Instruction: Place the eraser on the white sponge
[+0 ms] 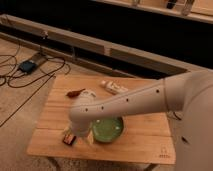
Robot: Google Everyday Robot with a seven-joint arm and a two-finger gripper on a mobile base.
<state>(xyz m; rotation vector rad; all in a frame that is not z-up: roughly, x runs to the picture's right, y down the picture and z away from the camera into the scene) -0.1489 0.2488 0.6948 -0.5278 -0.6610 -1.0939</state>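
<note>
My gripper [77, 134] low near the table's [145, 125] front left corner, beside the eraser [69, 140], its grip I cannot tell, sponge [90, 93] toward the back left, front right corner mark [163, 151] unreadable

White robot arm [130, 100] across wooden table [145, 146], gripper [80, 136] low beside eraser [69, 139], green bowl [109, 129] adjacent, white sponge [90, 93] farther back

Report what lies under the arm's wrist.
The pincer sits there, low at the table's front left. Part of the eraser shows beneath it; the rest is covered. The arm also hides the green bowl's left rim and much of the white sponge.
</note>
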